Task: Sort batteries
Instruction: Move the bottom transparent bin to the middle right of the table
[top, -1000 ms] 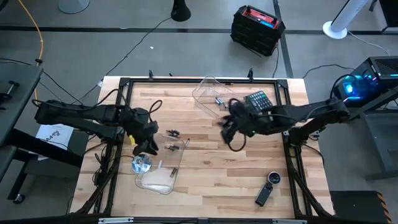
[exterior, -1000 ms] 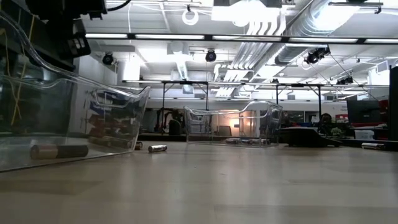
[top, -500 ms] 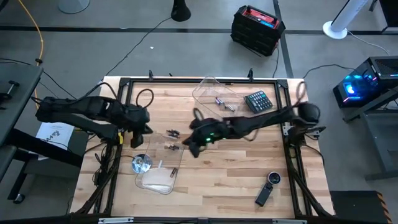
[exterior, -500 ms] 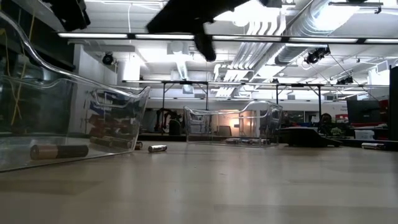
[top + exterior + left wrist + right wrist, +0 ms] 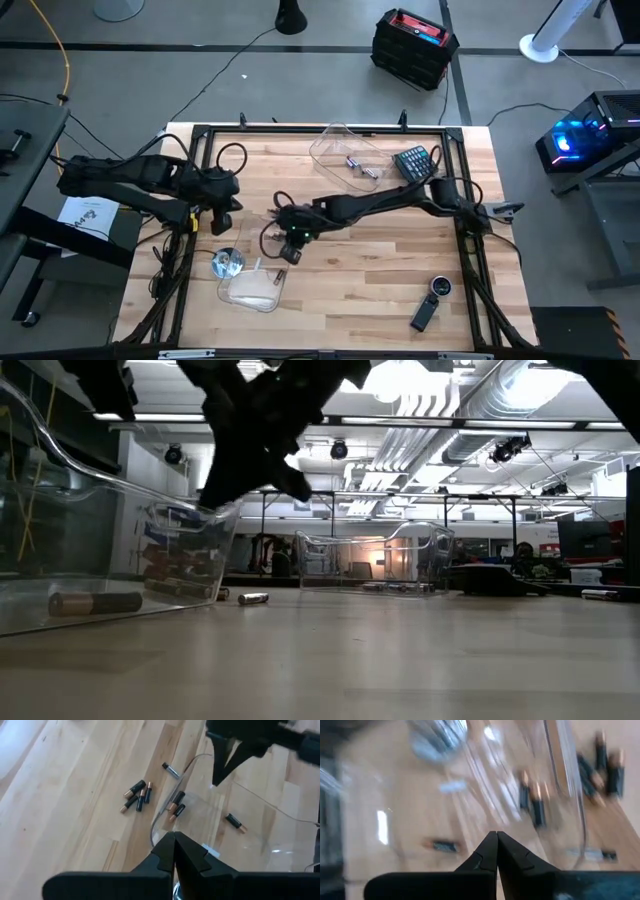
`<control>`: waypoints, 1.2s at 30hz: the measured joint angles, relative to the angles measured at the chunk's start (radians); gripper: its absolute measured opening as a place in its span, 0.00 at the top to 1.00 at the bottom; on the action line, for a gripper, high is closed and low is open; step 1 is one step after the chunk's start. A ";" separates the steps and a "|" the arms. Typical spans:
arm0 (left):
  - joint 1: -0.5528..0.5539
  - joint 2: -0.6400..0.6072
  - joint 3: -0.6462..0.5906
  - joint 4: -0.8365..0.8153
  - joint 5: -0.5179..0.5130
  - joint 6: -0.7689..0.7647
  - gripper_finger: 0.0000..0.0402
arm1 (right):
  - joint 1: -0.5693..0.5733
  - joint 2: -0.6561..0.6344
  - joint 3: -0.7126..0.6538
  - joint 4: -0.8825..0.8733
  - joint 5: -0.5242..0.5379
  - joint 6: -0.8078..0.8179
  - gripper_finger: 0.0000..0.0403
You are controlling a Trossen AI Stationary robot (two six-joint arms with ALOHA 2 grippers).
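Right pincer [image 5: 289, 243] closed (seemingly empty) over clear tray [image 5: 262, 292], left pincer [image 5: 222, 203] closed, batteries [image 5: 136, 796] nearby.

Pale planked wooden table top [image 5: 350, 280], smooth w/ satin sheen. Clear glossy plastic trays [image 5: 250, 285] [image 5: 340, 150], glare on rims. Tiny dark batteries w/ copper-toned metallic ends [image 5: 136, 797]. Round shiny metal dish [image 5: 226, 263]. Matt black plastic gripper fingers [image 5: 165, 855].
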 joint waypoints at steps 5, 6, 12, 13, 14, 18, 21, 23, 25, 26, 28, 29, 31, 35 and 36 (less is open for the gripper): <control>0.000 0.000 0.000 0.003 -0.028 0.000 1.00 | 0.003 -0.008 0.003 -0.186 0.055 -0.016 1.00; 0.000 0.000 0.000 0.004 -0.030 0.000 1.00 | 0.003 -0.010 0.002 -0.223 0.066 -0.022 1.00; 0.000 0.000 0.000 0.006 -0.062 0.000 1.00 | -0.004 -0.039 -0.001 -0.335 0.111 -0.068 1.00; 0.000 0.000 0.000 0.006 -0.068 0.000 1.00 | -0.007 -0.045 -0.001 -0.339 0.117 -0.070 1.00; 0.000 0.000 0.000 0.006 -0.070 0.000 1.00 | -0.008 -0.046 0.000 -0.340 0.119 -0.070 1.00; 0.000 0.000 0.000 0.006 -0.073 0.000 1.00 | -0.010 -0.051 0.000 -0.379 0.119 -0.083 1.00; 0.000 0.000 0.000 0.006 -0.074 0.000 1.00 | -0.009 -0.057 0.000 -0.473 0.119 -0.121 1.00; 0.000 0.000 0.000 0.006 -0.077 0.001 1.00 | -0.006 -0.057 -0.007 -0.520 0.119 -0.140 1.00; 0.000 0.000 0.000 0.006 -0.088 0.001 1.00 | -0.003 -0.057 -0.013 -0.576 0.117 -0.152 1.00; 0.000 0.000 0.000 0.006 -0.093 0.001 1.00 | -0.001 -0.057 -0.013 -0.599 0.117 -0.161 1.00; 0.000 0.000 0.000 0.006 -0.100 0.001 1.00 | 0.003 -0.057 -0.013 -0.643 0.118 -0.182 1.00; 0.000 0.000 0.000 0.006 -0.103 0.001 1.00 | 0.004 -0.057 -0.013 -0.660 0.121 -0.191 1.00; 0.000 0.000 0.000 0.006 -0.107 0.001 1.00 | 0.006 -0.057 -0.013 -0.703 0.129 -0.200 1.00; 0.000 0.000 0.000 0.006 -0.108 0.000 1.00 | 0.005 -0.067 -0.013 -0.806 0.179 -0.221 1.00; 0.000 0.000 0.000 0.006 -0.108 0.000 1.00 | 0.005 -0.073 -0.025 -0.816 0.197 -0.224 1.00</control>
